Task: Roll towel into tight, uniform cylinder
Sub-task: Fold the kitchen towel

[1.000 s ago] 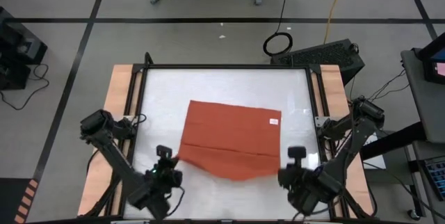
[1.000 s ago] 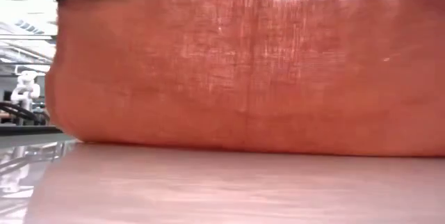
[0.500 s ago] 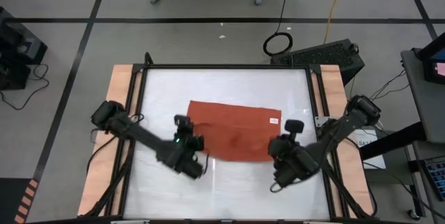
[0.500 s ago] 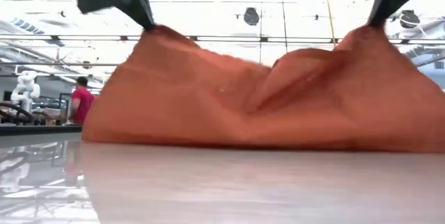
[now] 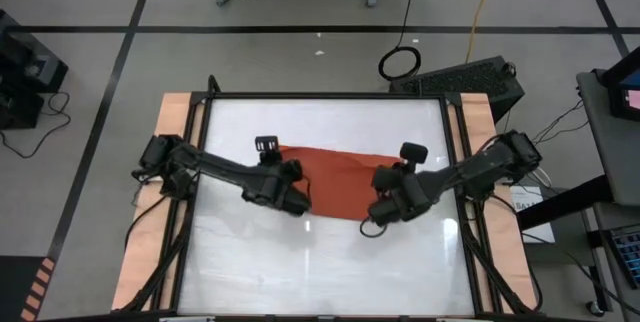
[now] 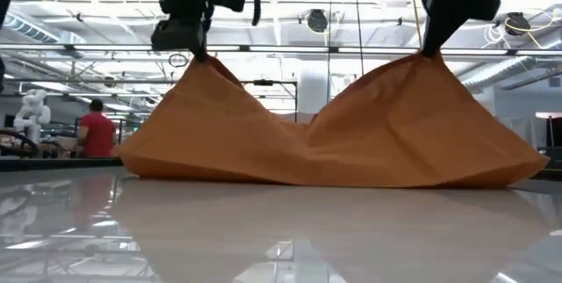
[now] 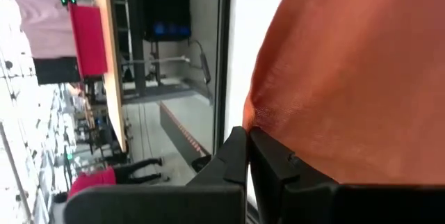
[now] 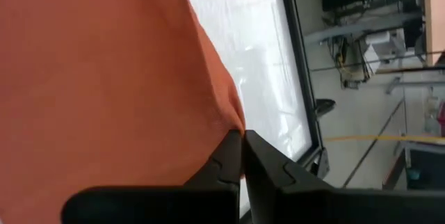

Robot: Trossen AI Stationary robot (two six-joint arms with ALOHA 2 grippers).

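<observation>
The rust-orange towel (image 5: pixel 340 177) lies mid-table on the white top, its lower spread (image 6: pixel 334 164) resting on the surface. Two of its points are raised into peaks. My left gripper (image 6: pixel 197 53) is shut on the left peak, seen from above at the left gripper (image 5: pixel 287 169). My right gripper (image 6: pixel 428 53) is shut on the right peak, seen from above at the right gripper (image 5: pixel 395 174). Between the peaks the cloth sags in a valley (image 6: pixel 307 125). My left gripper pinches the towel's edge (image 7: pixel 256 116) at its fingertips, slanting down from above. One layer or several, I cannot tell. The cloth hangs from the fingers like a tent side, down to the table. My right gripper pinches the towel's edge (image 8: pixel 235 123) at its fingertips, slanting down from above. The number of layers does not show. The cloth falls away below the fingers, and its lower part lies on the table.
A black frame (image 5: pixel 325 95) borders the white tabletop (image 5: pixel 320 262), with wooden boards (image 5: pixel 168 122) along both sides. Bare tabletop lies on the near side of the towel. A person in red (image 6: pixel 95 134) stands far off in the room.
Both grippers, staying shut, have swung from the table's near edge toward its far edge and a little toward each other. They have carried the towel's near edge up and over the rest; the far part has stayed on the table, so the towel now covers less of it.
</observation>
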